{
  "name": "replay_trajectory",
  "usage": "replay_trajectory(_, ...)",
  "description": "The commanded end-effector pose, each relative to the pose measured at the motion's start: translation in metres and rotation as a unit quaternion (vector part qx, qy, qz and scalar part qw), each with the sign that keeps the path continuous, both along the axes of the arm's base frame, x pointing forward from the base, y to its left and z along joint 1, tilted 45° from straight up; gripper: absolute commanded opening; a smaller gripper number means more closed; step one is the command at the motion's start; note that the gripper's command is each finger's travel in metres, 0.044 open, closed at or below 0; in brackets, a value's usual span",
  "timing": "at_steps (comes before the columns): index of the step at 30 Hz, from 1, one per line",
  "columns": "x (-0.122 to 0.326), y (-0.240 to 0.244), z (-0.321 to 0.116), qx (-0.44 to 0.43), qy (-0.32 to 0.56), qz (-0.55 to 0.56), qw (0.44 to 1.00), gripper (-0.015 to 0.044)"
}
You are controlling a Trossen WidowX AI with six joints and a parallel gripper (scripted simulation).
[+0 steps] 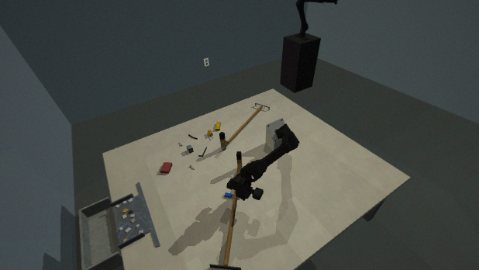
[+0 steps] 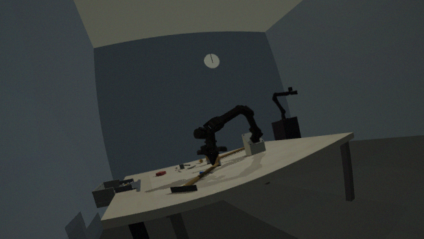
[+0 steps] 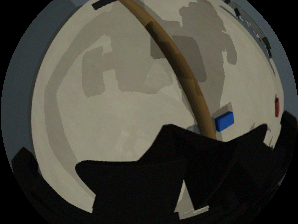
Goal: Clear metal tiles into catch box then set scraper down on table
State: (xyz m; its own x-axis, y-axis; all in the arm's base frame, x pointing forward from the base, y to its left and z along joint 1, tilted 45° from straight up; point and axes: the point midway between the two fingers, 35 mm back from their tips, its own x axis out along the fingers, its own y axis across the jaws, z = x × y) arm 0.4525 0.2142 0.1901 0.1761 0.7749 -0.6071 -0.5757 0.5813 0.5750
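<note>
The long scraper [image 1: 229,237] [image 2: 195,180] [image 3: 184,75] lies on the table, its wooden handle running from under my arm to a wide dark blade [image 1: 225,267] [image 2: 184,189]. Its black-topped upright grip [image 1: 239,156] stands beside my wrist. My gripper [image 2: 213,164] [image 3: 167,129] is shut and empty, pointing down close to the handle; whether it touches is hidden. Several small pale, yellow and dark tiles [image 1: 128,230] are spread over the steel bench plate [image 1: 145,218]. The grey catch box [image 1: 98,234] [image 2: 103,198] is at the plate's far end; no tile shows in its visible part.
A blue block [image 1: 228,195] [image 3: 225,121] lies beside the handle. A red block [image 1: 166,167] [image 2: 160,173], yellow pieces [image 1: 218,126] and small dark parts [image 1: 190,148] lie farther back. A second wooden-handled tool [image 1: 245,124] with a wire head lies behind. Low rails [image 1: 132,240] border the plate.
</note>
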Motion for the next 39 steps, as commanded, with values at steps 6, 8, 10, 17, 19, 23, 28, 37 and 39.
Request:
replay_trajectory(6,-0.003,0.015,-0.015,0.001,0.007,-0.007,1.0,0.0)
replay_trajectory(8,-0.004,0.018,-0.018,0.001,0.008,-0.008,1.0,0.0)
replay_trajectory(10,-0.005,0.021,-0.021,0.002,0.009,-0.01,1.0,0.0)
replay_trajectory(17,-0.008,0.031,-0.031,0.004,0.013,-0.014,1.0,0.0)
replay_trajectory(19,-0.007,0.031,-0.031,0.004,0.013,-0.014,1.0,0.0)
replay_trajectory(23,-0.005,0.03,-0.032,0.004,0.013,-0.014,1.0,0.0)
replay_trajectory(28,0.0,0.029,-0.033,0.003,0.013,-0.014,1.0,0.0)
replay_trajectory(37,0.008,0.026,-0.036,0.003,0.013,-0.014,1.0,0.0)
replay_trajectory(39,0.01,0.026,-0.036,0.003,0.013,-0.014,1.0,0.0)
